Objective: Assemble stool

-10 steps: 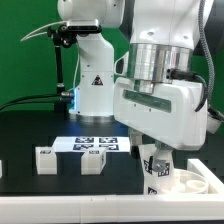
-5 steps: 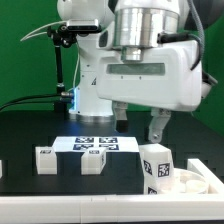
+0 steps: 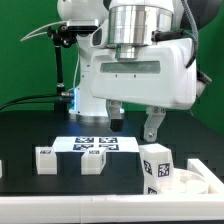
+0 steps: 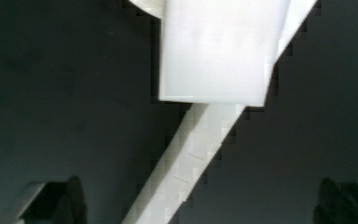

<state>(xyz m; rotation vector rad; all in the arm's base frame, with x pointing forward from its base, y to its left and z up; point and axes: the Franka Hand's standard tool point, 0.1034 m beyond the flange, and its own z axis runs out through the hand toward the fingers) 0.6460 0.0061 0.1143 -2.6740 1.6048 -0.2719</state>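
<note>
My gripper point(image 3: 133, 120) is open and empty, raised above the table, up and to the exterior view's left of an upright white tagged leg point(image 3: 155, 166). That leg stands on the round rimmed seat disc point(image 3: 196, 181) at the exterior view's right. Two more tagged legs point(image 3: 45, 160) point(image 3: 92, 160) lie on the black table in front of the marker board point(image 3: 95, 145). In the wrist view the gripper point(image 4: 197, 205) shows only dark fingertips point(image 4: 51, 200) far apart, with the white leg point(image 4: 220, 50) beyond them and nothing between them.
The arm's white base point(image 3: 95, 90) stands behind the marker board. A small white part point(image 3: 2, 168) shows at the exterior view's left edge. In the wrist view a long narrow white strip point(image 4: 190, 160) runs slantwise over the black table.
The gripper was low around the upright leg on the seat one second ago. It has let go and risen. Over the last half second it has barely moved.
</note>
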